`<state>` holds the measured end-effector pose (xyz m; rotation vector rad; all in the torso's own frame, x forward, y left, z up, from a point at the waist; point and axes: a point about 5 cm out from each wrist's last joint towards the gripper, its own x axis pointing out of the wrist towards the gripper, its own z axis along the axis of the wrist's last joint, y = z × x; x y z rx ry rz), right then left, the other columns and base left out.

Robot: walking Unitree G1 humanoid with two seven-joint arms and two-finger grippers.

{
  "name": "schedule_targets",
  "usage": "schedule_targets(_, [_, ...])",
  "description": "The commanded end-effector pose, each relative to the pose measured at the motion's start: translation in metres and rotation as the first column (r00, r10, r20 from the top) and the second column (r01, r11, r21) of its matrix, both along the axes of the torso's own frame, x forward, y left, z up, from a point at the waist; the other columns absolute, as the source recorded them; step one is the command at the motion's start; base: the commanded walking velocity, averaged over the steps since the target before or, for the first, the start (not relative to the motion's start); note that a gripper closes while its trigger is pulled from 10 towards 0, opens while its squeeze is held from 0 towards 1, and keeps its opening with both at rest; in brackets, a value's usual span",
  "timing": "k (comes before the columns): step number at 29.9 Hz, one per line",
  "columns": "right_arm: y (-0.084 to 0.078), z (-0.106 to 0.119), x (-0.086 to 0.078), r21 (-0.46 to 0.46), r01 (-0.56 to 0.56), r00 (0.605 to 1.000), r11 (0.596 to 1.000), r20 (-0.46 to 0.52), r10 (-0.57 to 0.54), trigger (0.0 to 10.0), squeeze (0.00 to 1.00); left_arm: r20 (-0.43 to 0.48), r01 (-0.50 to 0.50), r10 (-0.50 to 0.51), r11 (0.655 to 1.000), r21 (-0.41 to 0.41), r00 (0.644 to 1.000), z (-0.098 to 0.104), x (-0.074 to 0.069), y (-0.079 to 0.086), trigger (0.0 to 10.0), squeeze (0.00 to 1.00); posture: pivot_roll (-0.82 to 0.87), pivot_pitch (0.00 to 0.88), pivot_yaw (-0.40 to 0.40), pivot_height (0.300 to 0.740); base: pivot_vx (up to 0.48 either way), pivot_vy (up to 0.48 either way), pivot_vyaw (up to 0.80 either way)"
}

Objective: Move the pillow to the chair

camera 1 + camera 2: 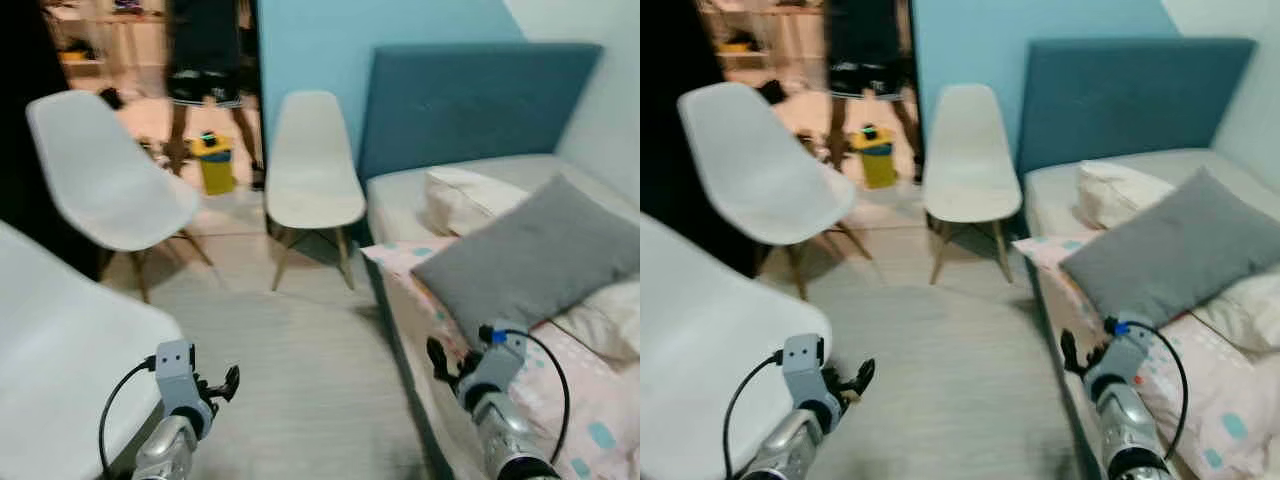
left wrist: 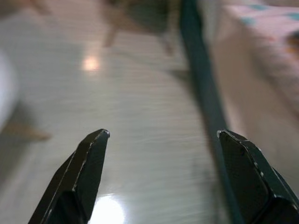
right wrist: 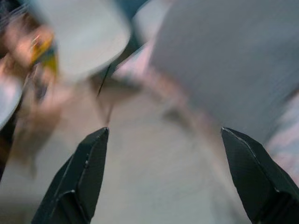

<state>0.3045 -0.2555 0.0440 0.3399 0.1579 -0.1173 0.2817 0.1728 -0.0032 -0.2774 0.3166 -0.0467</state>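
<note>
The grey pillow (image 1: 535,255) lies tilted on the bed (image 1: 400,205), propped against a white pillow (image 1: 462,197) behind it and overlapping another white pillow (image 1: 610,320) at the bed's near right side. Under it spreads a pink sheet (image 1: 590,400) with pale blue patches. A dark blue headboard (image 1: 480,100) stands behind the bed against a light blue wall (image 1: 320,45).

The right tool (image 1: 437,357) hangs low at the bed's edge, just beside the near corner of the grey pillow and not touching it; in the right wrist view its two black fingers (image 3: 84,172) are spread wide with nothing between them, and the blurred grey pillow (image 3: 233,56) fills the upper right. The left tool (image 1: 222,383) is held low over the pale wood-look floor (image 1: 300,380), well apart from the bed; in the left wrist view its fingers (image 2: 86,170) are likewise spread and empty, with the dark bed base (image 2: 201,93) running along one side.

Three white shell chairs with wooden legs are in the room: one chair (image 1: 312,165) stands just beside the bed's head end, a second chair (image 1: 105,180) sits farther left, and a third (image 1: 60,370) rises large and close beside the left arm. Beyond the chairs a person's legs (image 1: 205,100) stand in a doorway, next to a small yellow bin (image 1: 215,160).
</note>
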Motion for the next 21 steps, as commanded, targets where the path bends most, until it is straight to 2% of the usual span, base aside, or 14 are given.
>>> schedule_targets(1, [-0.001,0.028,0.017,0.037,0.004,0.991,0.999,0.132,-0.009,10.0,0.0,0.03,0.016,-0.016,1.0,0.0,0.999,0.005,0.004,0.0,10.0,0.0,-0.02,0.001,0.014,0.74,0.48,0.0,-0.78])
schedule_targets(7, [-0.009,0.055,0.027,0.065,0.024,0.968,0.998,0.247,-0.039,10.0,0.0,0.047,0.035,-0.035,0.999,-0.006,0.998,0.009,0.008,-0.003,10.0,0.0,-0.03,0.001,0.02,0.74,0.48,0.0,-0.78])
schedule_targets(11, [-0.014,0.062,0.027,0.077,0.047,0.958,0.996,0.278,-0.067,10.0,0.0,0.049,0.044,-0.044,0.999,-0.01,0.998,0.009,0.009,-0.005,10.0,0.0,-0.03,0.002,0.023,0.74,0.48,0.0,-0.76])
schedule_targets(14, [-0.029,0.065,0.022,0.081,0.11,0.95,0.991,0.284,-0.129,10.0,0.0,0.055,0.072,-0.072,0.997,-0.006,0.996,0.01,0.009,-0.009,10.0,0.0,-0.03,0.002,0.028,0.74,0.435,0.0,-0.76])
schedule_targets(17, [-0.033,0.065,0.02,0.084,0.127,0.948,0.988,0.282,-0.145,10.0,0.0,0.057,0.081,-0.081,0.997,-0.003,0.995,0.01,0.009,-0.011,10.0,0.0,-0.03,0.002,0.028,0.74,0.405,0.0,-0.76])
schedule_targets(21, [-0.058,0.062,0.005,0.083,0.222,0.937,0.972,0.259,-0.236,10.0,0.0,0.058,0.098,-0.098,0.995,0.011,0.993,0.011,0.01,-0.014,10.0,0.0,-0.04,0.001,0.032,0.74,0.245,0.0,-0.75])
